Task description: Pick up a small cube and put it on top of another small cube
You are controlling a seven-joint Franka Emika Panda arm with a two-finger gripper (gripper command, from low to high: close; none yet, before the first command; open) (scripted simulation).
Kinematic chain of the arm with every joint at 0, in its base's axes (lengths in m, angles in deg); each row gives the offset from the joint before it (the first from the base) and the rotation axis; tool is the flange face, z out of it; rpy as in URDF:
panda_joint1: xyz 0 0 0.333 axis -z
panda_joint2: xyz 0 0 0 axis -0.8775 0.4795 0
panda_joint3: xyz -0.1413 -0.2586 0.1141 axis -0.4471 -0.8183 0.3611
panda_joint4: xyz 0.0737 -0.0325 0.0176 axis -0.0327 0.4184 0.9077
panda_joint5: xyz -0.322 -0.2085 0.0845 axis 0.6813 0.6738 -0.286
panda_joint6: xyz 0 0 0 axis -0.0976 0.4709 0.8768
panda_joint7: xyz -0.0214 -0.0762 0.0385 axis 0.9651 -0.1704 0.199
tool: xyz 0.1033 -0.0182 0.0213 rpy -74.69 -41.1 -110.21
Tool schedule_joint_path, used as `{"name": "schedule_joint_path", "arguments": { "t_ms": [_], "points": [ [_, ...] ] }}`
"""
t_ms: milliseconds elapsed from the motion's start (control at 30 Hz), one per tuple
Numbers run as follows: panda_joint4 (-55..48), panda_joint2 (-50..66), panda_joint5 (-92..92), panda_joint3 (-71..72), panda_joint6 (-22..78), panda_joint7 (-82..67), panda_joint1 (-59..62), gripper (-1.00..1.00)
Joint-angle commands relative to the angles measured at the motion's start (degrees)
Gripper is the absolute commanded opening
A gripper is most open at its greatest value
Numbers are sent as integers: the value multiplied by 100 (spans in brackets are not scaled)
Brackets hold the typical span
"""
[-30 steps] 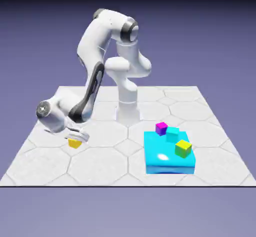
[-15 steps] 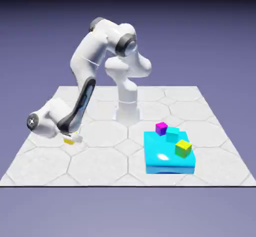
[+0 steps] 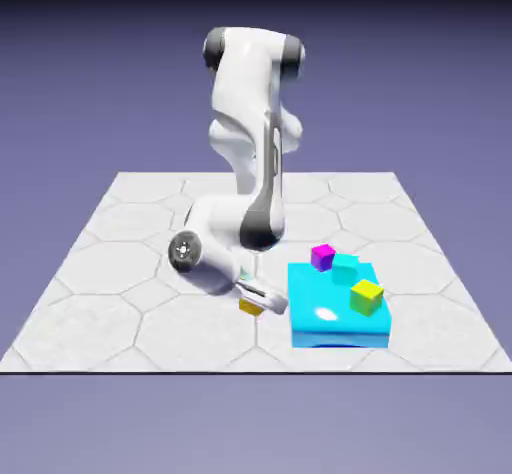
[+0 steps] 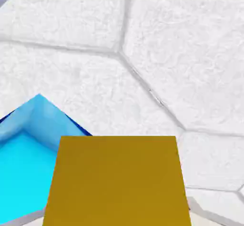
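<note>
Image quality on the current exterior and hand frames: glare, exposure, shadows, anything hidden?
Exterior view: bright glare spot on the blue block, white arm nearly blown out in places, backdrop fading to black at the top. Hand view: held cube flat and dark, hiding the lower middle; tabletop bright, its seams still readable.

A plain blue-violet backdrop (image 3: 420, 92) is darkening to black along its upper edge and paling toward the bottom, while bright light is washing over the white table (image 3: 100, 317), whose surface is showing thin grey lines forming large, irregular polygons.
</note>
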Motion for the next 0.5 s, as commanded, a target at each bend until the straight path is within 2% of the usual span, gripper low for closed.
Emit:
{"name": "schedule_joint_path", "arguments": {
  "t_ms": [0,233,367,400,467],
  "points": [
    [-33,-68,-94,168,25,252,-57,-100],
    [-217,-443,-686,1097,147,1631,-375,-100],
    [363,-224,-936,1245,-672,1398,-591,-100],
    [363,-224,-936,1246,-672,1398,-591,100],
    [187,-291,-860,1200,-423,1469,-526,100]
  ]
}}
